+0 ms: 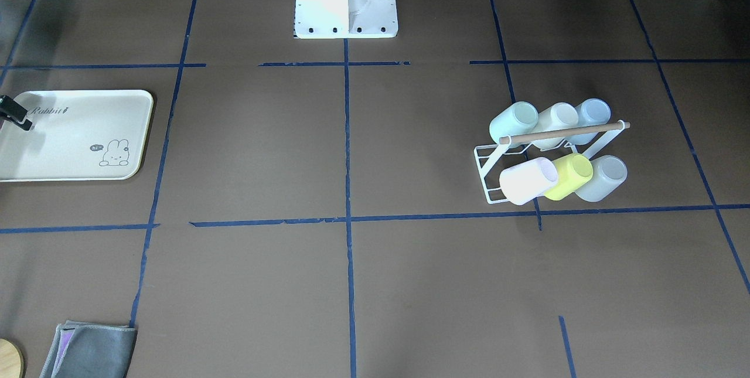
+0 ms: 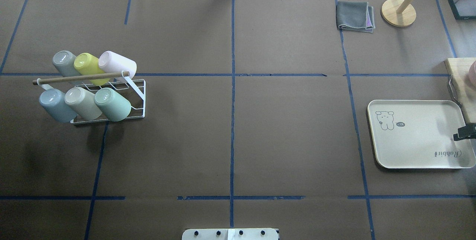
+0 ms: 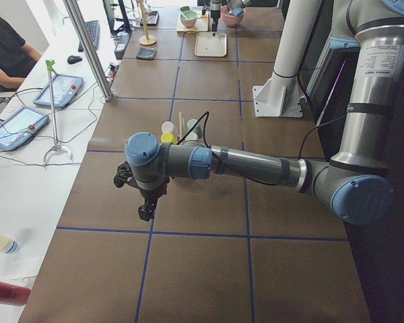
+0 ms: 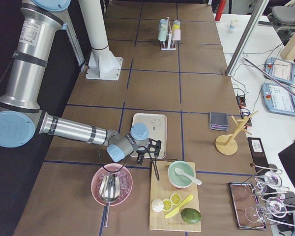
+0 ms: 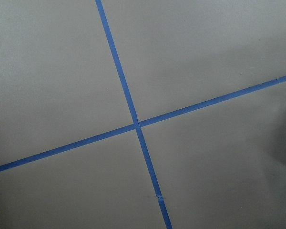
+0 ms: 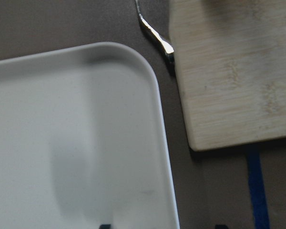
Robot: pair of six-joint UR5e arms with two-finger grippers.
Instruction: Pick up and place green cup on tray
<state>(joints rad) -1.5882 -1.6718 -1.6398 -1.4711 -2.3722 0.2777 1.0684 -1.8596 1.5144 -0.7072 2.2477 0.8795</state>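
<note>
The pale mint-green cup [image 2: 112,104] lies on its side in a white wire rack [image 2: 138,95] at the table's left, the end cup of the near row; it also shows in the front view [image 1: 514,122]. The cream tray [image 2: 409,147] with the Rabbit script lies at the right and holds nothing. My right gripper [image 2: 464,133] hovers over the tray's outer edge, fingers apart and empty; the right wrist view shows the tray's corner [image 6: 71,133]. My left gripper [image 3: 145,212] shows only in the left side view, over bare table beyond the rack; it is open.
The rack also holds blue, beige, grey, yellow-green and pink cups. A wooden cutting board [image 6: 229,76] lies just beyond the tray, with a metal handle [image 6: 155,36] beside it. A folded grey cloth [image 2: 354,16] and a wooden stand [image 2: 398,12] sit at the far right.
</note>
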